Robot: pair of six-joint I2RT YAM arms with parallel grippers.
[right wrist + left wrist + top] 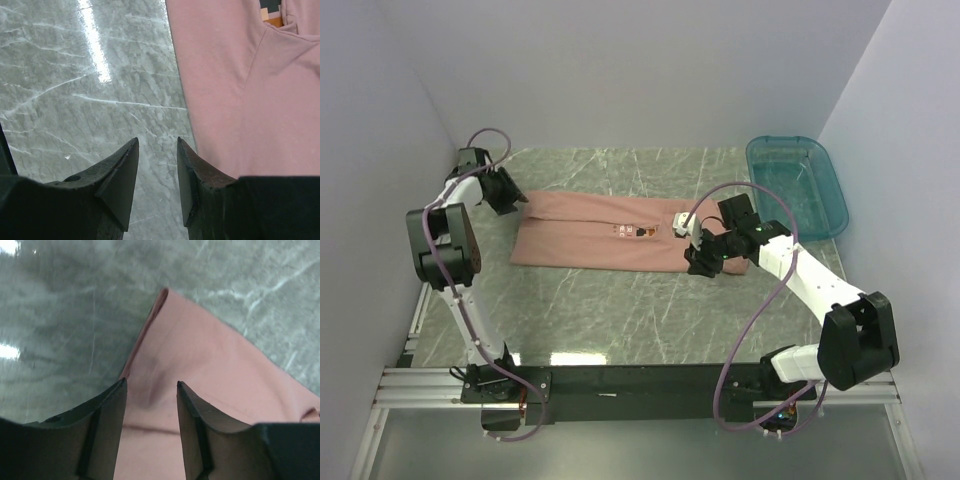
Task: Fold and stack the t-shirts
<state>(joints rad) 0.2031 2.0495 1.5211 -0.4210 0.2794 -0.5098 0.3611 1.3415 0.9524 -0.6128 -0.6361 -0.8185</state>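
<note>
Nearest, the right gripper (157, 142) hangs low over the table (620, 320). Its jaws are apart and empty, just beside the near edge of the shirt (585, 238) at its right end. The shirt lies as a long pink band across the middle of the table and looks already folded lengthwise. At its far left corner the left gripper (150, 385) stands over the cloth, jaws apart; perhaps the tips touch it, but this is not clear. A teal bin (800, 185) sits in the far right corner.

The step in hand seems to be the grasp of both ends for a cross fold. Next, each gripper must go down and pinch all the layers. The chest print (632, 232) shows orange-brown blocks; its writing is too small to read.
</note>
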